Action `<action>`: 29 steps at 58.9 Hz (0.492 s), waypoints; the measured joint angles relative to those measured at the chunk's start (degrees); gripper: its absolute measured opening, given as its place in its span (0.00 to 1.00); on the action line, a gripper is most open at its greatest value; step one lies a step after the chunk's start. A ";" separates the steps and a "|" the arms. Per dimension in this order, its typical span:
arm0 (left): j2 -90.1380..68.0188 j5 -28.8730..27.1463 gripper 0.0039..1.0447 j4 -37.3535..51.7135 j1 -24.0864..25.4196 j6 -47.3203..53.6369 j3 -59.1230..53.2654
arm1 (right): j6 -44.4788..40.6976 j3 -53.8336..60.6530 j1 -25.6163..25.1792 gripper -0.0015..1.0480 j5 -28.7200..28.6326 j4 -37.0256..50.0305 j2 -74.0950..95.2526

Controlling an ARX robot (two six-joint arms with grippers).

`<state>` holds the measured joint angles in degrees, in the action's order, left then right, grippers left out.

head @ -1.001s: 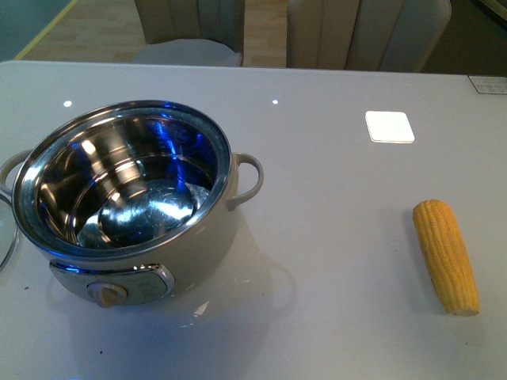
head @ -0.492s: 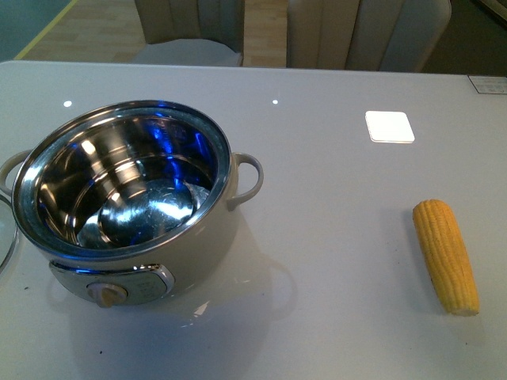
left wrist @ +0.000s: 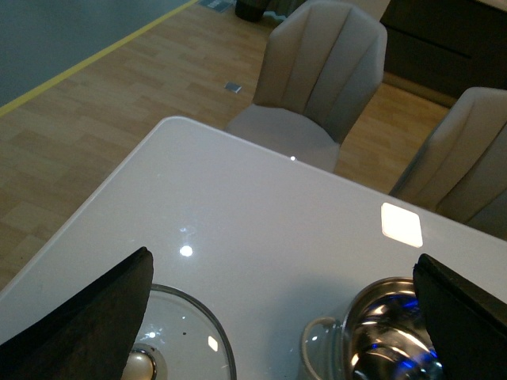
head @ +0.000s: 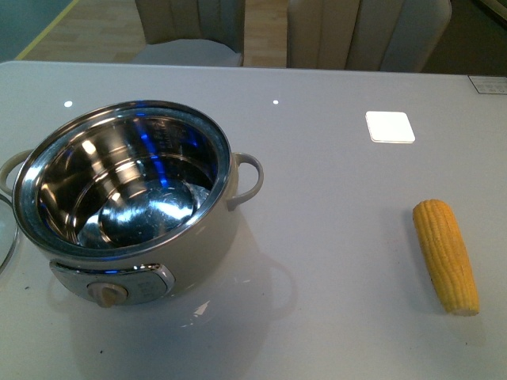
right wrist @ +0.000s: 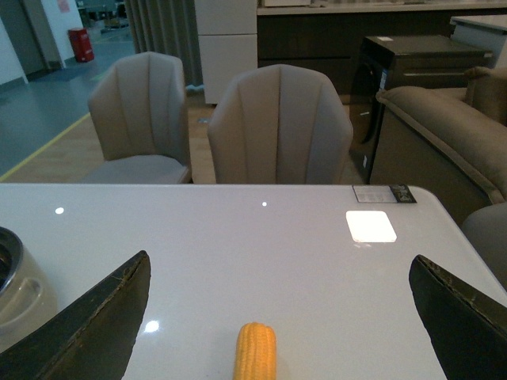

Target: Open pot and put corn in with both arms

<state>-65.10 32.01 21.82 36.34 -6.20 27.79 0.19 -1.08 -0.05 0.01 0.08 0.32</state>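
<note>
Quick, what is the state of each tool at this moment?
Left tool: open, holding nothing.
Right tool: open, holding nothing; the corn cob lies apart from it, not gripped.

Glossy white table (head: 341, 198) with a square light glare (head: 389, 127). Two beige padded chairs (head: 190, 28) (head: 368, 32) behind the table's far edge. Printed card (head: 487, 85) on the table's far right corner, sofa (right wrist: 444, 134) past that corner. Wood floor (left wrist: 95, 134) with a yellow line (left wrist: 87, 62) beyond the table.

One pot (head: 207, 237), one corn cob (head: 446, 255), one lid (left wrist: 184, 328), two chairs (right wrist: 279, 127).
</note>
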 joint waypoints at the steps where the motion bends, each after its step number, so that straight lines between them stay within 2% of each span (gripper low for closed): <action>1: 1.44 0.11 0.94 -1.05 0.22 -0.20 -0.15 | 0.00 0.00 0.00 0.92 0.00 0.00 0.00; 8: 11.63 2.47 0.94 -10.05 0.79 -1.62 -2.29 | 0.00 0.00 0.00 0.92 0.00 0.00 0.00; 12: 14.05 2.80 0.92 -11.34 0.20 -1.31 -3.85 | 0.00 0.00 0.00 0.92 0.00 0.00 0.00; 16: 15.37 1.25 0.81 1.05 -1.42 1.73 -8.94 | 0.00 0.00 0.00 0.92 0.02 0.00 -0.02; 19: 17.53 -0.63 0.72 6.95 -3.54 3.21 -12.24 | 0.00 0.00 0.00 0.92 0.00 0.00 0.00; 26: 24.35 -6.27 0.50 7.41 -9.62 4.94 -16.74 | 0.00 0.00 0.00 0.92 0.00 0.00 0.00; 29: 28.09 -9.68 0.35 5.73 -13.20 5.20 -18.80 | 0.00 0.00 0.00 0.92 0.02 0.00 -0.02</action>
<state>-37.01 22.33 27.55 23.14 -0.99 8.99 0.19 -1.08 -0.05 0.03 0.08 0.30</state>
